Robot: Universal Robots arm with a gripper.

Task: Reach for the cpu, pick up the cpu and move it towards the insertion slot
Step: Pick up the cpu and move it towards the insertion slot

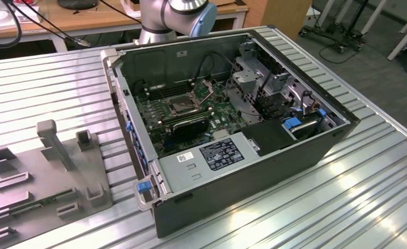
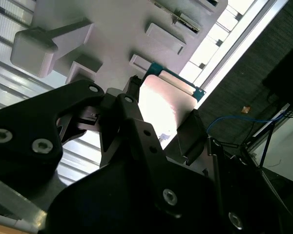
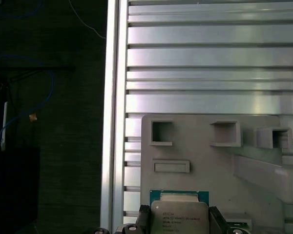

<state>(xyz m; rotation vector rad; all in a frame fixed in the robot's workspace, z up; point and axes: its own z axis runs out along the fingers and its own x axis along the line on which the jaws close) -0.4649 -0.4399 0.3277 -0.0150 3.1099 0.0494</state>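
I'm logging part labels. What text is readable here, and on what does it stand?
cpu lid: printed lines, too small to read.
black label inside the computer case: too small to read.
white sticker beside it: blurred, unreadable.
Nothing can be quoted.

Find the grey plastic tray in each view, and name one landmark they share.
Exterior view: the grey tray lies on the ribbed table, at the exterior view's left of the open computer case.
First wrist view: the grey tray lies beyond the cpu held by the gripper.
Second wrist view: it spreads behind the cpu.
Shared landmark: the ribbed table under the grey tray.
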